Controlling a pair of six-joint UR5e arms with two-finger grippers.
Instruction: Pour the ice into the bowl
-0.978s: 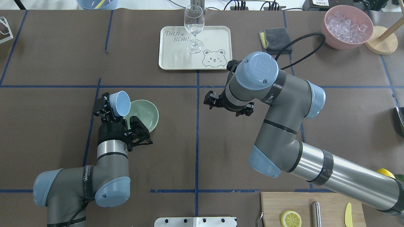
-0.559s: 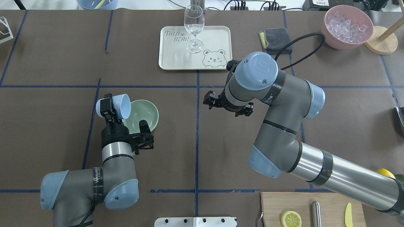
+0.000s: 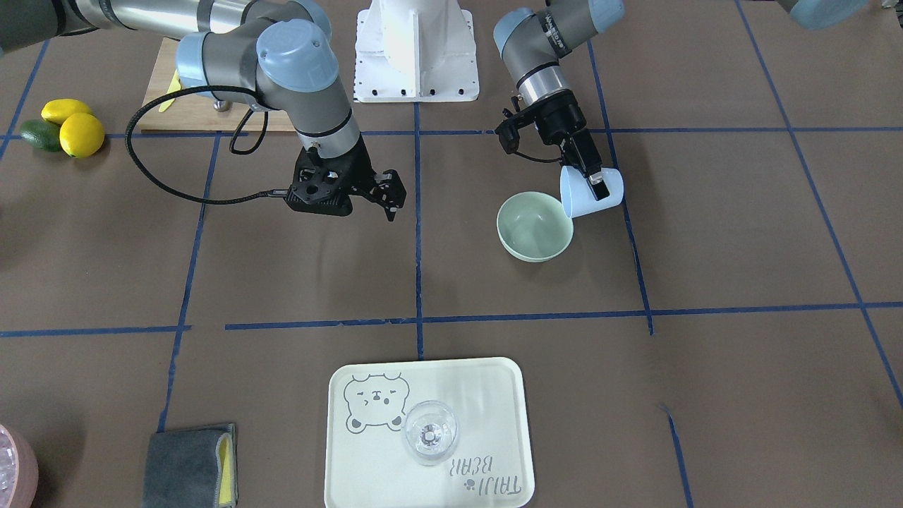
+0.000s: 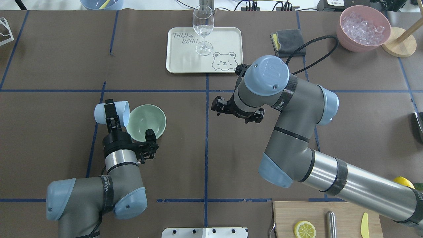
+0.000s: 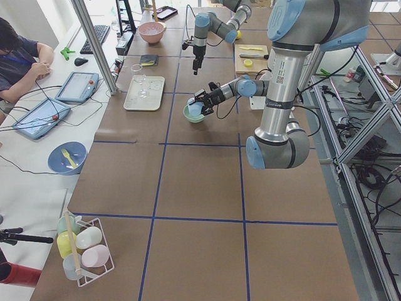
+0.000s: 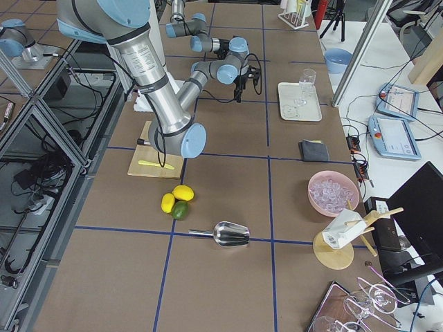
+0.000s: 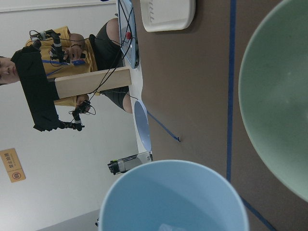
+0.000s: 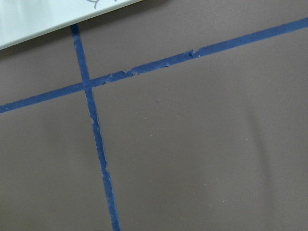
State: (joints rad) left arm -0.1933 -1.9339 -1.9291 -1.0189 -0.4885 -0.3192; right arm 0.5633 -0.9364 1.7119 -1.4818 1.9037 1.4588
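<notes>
Overhead exterior view: left hand (image 4: 110,113) pinches the light blue cup (image 4: 100,114), tipped mouth-first at the rim of the mint-green bowl (image 4: 151,119) just beside it, ready to pour; no ice shows in the bowl.

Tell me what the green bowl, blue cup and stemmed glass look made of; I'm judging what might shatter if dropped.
Bowl: probably plastic or melamine, though glazed ceramic is possible; opaque mint with a soft, even sheen.
Blue cup: likely plastic; matte, uniform pale blue, thin rim.
Stemmed glass: looks like real glass, possibly clear plastic; fully see-through with sharp bright glints.
</notes>
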